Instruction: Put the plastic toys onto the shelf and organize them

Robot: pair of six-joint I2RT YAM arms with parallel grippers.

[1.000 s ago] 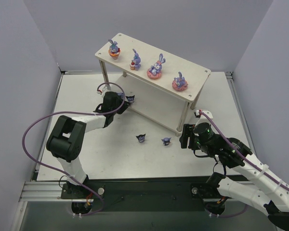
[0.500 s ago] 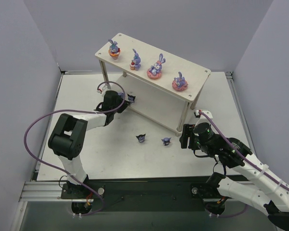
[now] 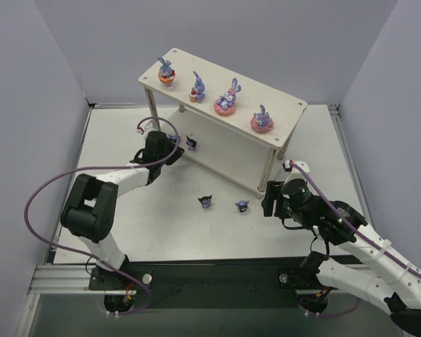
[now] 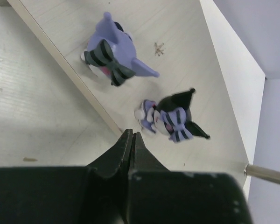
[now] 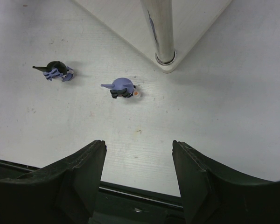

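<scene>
— Where are we seeing the toys?
— Four rabbits (image 3: 227,97) on the shelf's (image 3: 284,109) top board, two dark figures (image 4: 170,119) at its lower board's edge, two others on the table (image 3: 161,232).
— Our grippers?
— We are holding the left gripper (image 4: 132,140) pressed together, empty, and the right gripper (image 5: 139,154) spread.

Shelf (image 3: 288,105): pale wood, 2 boards, thin legs, at far side of table (image 3: 161,232). 4 purple rabbits (image 3: 197,87) stand in a row on top board, on pink/orange bases. 2 small dark blue toys (image 4: 170,119) on low board, left end, close tog. 2 other blue toys (image 3: 206,201) on table, nr shelf's near right leg, a bit apart
</scene>
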